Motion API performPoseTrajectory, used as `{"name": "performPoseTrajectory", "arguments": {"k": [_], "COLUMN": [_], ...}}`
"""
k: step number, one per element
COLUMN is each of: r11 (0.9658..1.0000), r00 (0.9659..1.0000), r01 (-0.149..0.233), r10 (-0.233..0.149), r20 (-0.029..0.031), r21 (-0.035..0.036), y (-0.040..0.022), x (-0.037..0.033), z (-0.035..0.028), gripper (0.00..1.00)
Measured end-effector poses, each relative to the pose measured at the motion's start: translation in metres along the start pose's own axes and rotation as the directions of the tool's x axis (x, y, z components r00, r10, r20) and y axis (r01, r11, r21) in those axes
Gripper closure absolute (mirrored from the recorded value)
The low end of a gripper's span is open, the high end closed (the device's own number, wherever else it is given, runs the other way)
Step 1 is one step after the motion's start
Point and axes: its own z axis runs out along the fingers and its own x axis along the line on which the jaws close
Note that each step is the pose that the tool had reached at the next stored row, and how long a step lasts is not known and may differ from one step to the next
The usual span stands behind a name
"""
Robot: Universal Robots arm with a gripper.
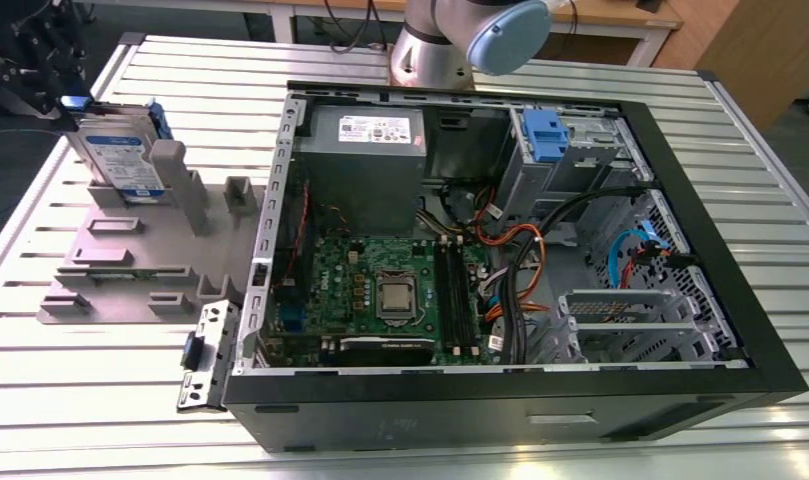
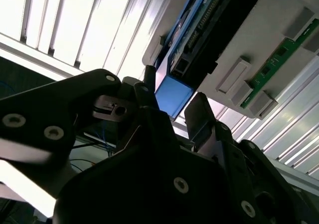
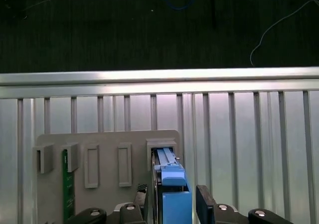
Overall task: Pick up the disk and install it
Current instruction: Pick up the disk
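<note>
Bright, even light from above. In the second wrist view, tabletop (image 2: pixel 60 20) slats beyond the fingers (image 2: pixel 202 117) glare near white; the fingers themselves sit in dark shadow. First wrist view: floor (image 3: pixel 124 30) past the tabletop edge almost black.

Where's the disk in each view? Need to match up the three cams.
Exterior view: disk stands on edge in the grey holder, at the exterior view's left, outside the computer case.
First wrist view: disk seen edge-on, blue end nearest the camera, in the holder's end slot.
Second wrist view: disk blue end close up.
Shared landmark: green circuit strip in the holder.
</note>
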Motion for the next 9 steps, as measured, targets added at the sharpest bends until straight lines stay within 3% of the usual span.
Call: {"name": "performPoseTrajectory", "arguments": {"k": [9], "r11": [0.9993], "r00": [0.9993], "r01": [0.037], "r10": [-0.037], "r20": [-0.0008], "r21": [-0.0016], "y": [-0.0003], "x": [0.0004], "z": [0.008], "gripper": [0.49]}}
